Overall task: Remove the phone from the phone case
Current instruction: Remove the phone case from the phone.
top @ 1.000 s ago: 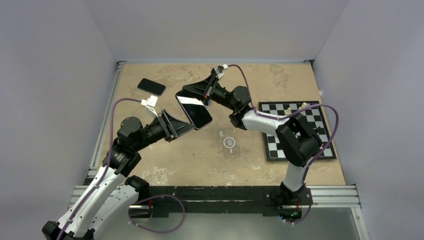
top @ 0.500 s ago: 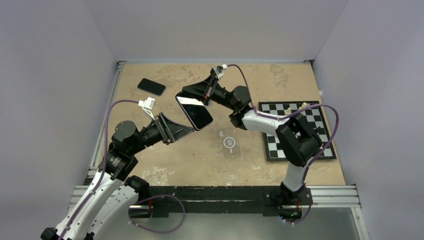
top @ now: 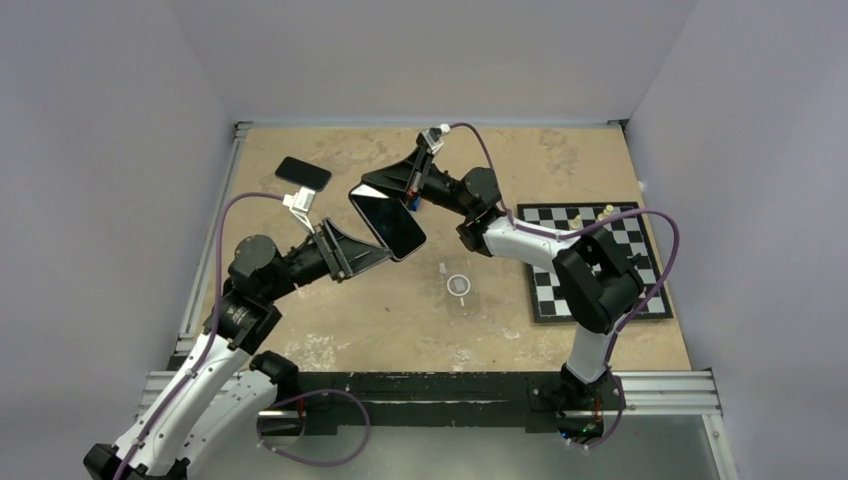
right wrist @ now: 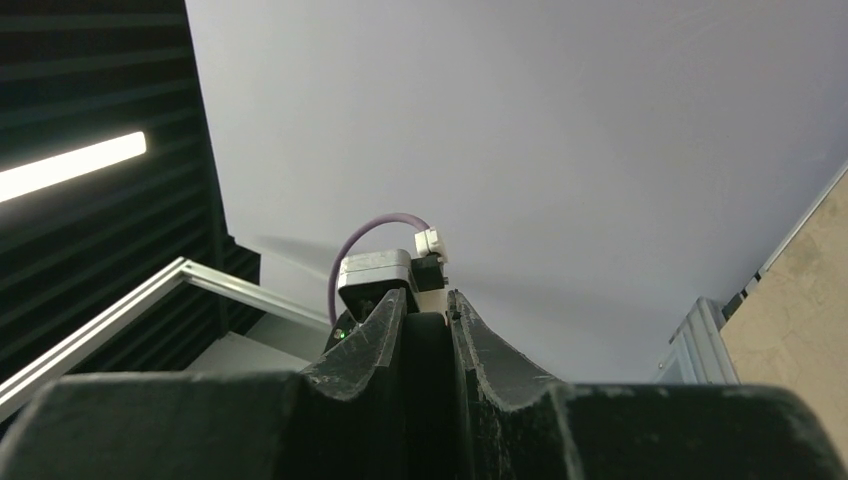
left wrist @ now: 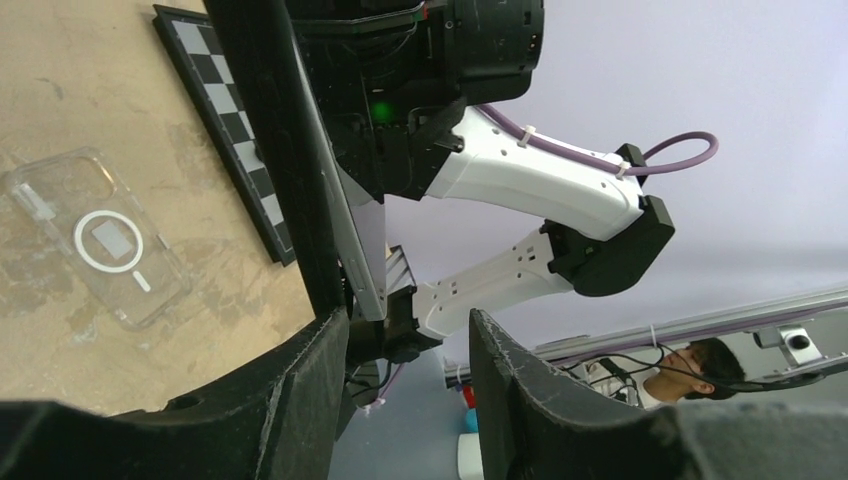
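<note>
Tan, scuffed tabletop (top: 330, 330) btwn pale walls. Fingers of the right gripper (top: 392, 193) are pinched tight on the top edge of a black slab phone (top: 388, 222), held tilted in the air w/ screen up. That arm reaches fwd-left, elbow bent. Fingers of the left gripper (top: 380, 257) are spread apart just beside the phone's lower edge, arm angled up from the left. Clear plastic phone case (top: 459, 286) w/ white ring lies flat on the tabletop, apart from the phone.
</note>
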Motion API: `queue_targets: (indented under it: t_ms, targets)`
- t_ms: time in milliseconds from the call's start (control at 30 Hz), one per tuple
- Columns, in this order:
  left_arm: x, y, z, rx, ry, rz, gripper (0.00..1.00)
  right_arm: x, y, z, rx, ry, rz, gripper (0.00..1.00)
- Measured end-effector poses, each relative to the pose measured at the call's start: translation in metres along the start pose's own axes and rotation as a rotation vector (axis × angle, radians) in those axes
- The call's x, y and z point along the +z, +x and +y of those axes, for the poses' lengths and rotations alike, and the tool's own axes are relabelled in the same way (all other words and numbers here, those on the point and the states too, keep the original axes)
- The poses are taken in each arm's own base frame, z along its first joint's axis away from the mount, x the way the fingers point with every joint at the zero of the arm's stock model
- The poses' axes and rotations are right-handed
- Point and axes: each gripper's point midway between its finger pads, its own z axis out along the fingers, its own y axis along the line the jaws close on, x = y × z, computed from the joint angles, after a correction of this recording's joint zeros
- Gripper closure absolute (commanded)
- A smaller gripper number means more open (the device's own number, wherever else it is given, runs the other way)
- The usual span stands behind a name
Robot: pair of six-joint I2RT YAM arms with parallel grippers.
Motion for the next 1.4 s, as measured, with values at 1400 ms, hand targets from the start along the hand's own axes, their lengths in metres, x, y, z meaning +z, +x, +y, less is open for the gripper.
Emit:
queue_targets:
  t_ms: [1400]
  targets:
    - [-0.014, -0.045, 0.038, 0.147, -0.232, -0.222, 0.43, -0.017, 0.039, 0.012, -0.207, 0.033, 0.231, 1.00]
